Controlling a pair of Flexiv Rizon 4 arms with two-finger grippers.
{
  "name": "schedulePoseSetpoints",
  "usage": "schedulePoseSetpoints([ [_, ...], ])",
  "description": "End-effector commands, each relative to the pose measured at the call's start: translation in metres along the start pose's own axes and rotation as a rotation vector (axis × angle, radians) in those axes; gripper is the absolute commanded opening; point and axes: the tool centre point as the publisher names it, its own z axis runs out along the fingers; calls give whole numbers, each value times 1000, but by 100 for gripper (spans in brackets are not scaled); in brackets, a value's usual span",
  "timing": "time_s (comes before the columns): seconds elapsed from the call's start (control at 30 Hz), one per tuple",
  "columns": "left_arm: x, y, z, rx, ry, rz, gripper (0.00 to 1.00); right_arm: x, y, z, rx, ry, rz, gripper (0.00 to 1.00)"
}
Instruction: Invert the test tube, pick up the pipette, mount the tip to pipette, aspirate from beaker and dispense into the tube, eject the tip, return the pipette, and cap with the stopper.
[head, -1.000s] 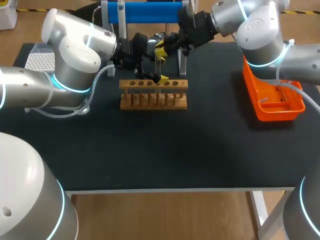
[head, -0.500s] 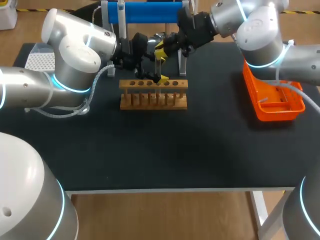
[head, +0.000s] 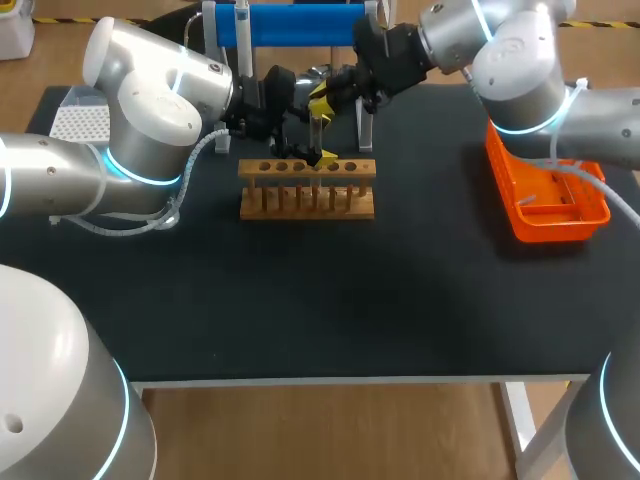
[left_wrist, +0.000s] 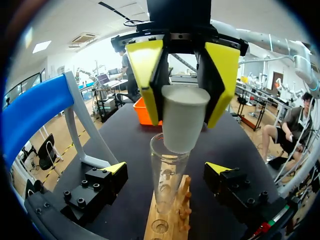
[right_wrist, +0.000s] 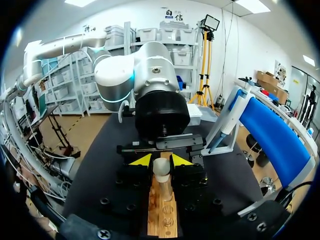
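A clear test tube (left_wrist: 169, 160) stands upright in the wooden rack (head: 307, 188). My right gripper (right_wrist: 161, 161) hangs over it, shut on a pale grey stopper (left_wrist: 185, 117) whose narrow end sits at the tube's mouth. In the left wrist view my left gripper (left_wrist: 167, 172) is open wide, one yellow tip on each side of the tube, and touches neither side. In the head view both grippers meet above the rack's middle at the back of the table, the right gripper (head: 320, 100) over the left gripper (head: 322, 157).
A blue-topped pipette stand (head: 290, 25) rises just behind the rack. An orange tray (head: 545, 195) lies at the right edge, and a white tip box (head: 80, 120) sits at the far left. The black table (head: 320, 300) stretches in front of the rack.
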Motion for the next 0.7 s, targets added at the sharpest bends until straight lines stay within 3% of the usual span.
schedulePoseSetpoints([
  [0.03,0,0,0,-1,-1,0,100,-2,3,-2,-1,1,-4,0],
  [0.7,0,0,0,-1,-1,0,100,-3,3,2,3,1,-7,0],
])
